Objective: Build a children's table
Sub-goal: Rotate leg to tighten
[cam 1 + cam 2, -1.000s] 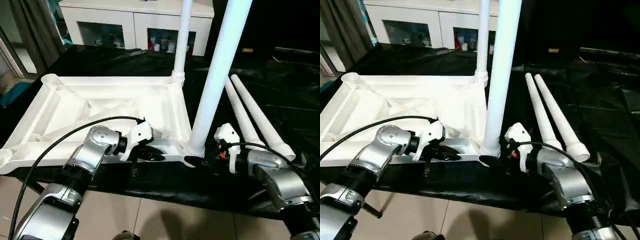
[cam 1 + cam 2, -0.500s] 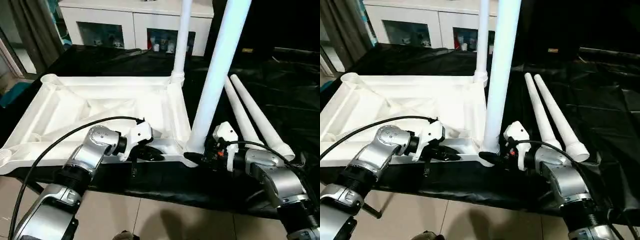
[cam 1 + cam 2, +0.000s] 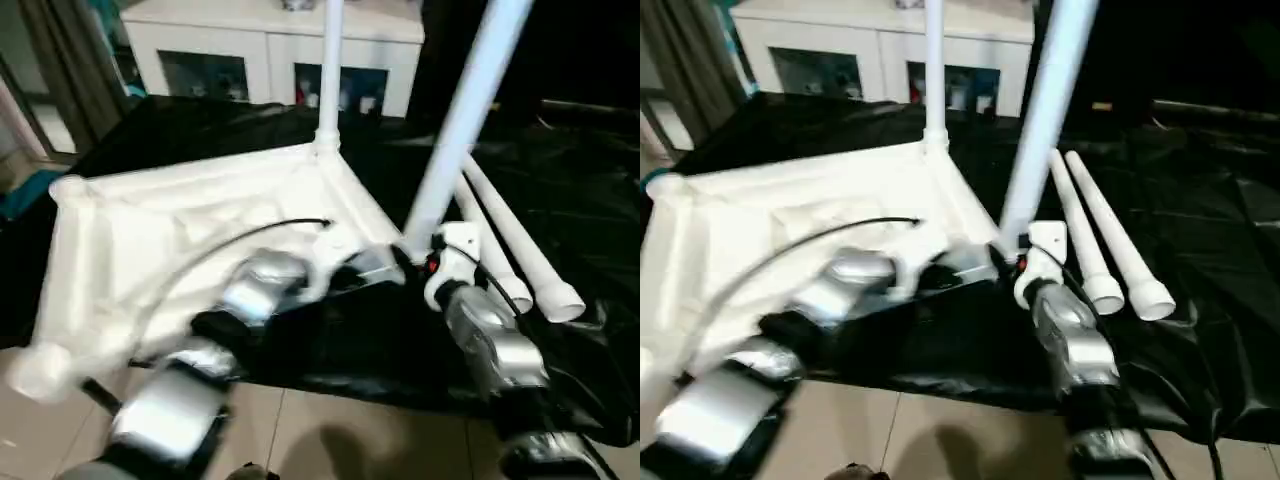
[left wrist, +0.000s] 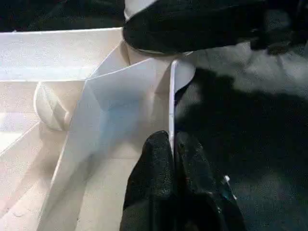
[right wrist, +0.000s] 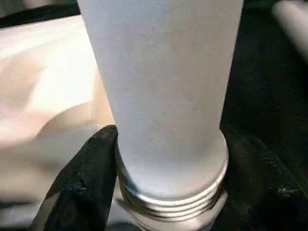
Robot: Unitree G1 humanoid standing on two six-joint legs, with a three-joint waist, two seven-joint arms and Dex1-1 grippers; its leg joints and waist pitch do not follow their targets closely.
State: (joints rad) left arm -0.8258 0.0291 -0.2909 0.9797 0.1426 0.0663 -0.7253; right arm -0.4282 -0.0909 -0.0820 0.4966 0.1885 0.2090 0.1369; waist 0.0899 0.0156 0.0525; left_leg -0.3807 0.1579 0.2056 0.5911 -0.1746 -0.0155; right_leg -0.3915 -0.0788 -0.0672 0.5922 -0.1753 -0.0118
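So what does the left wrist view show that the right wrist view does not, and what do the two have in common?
The left wrist view shows the left hand pinched on the thin side wall of the table top, with a rounded socket inside the frame.

The right wrist view shows the right hand closed around the base of a leg, and the ribbed rings at that leg's end.

Both show the white underside of the table top and the black cover beneath it.
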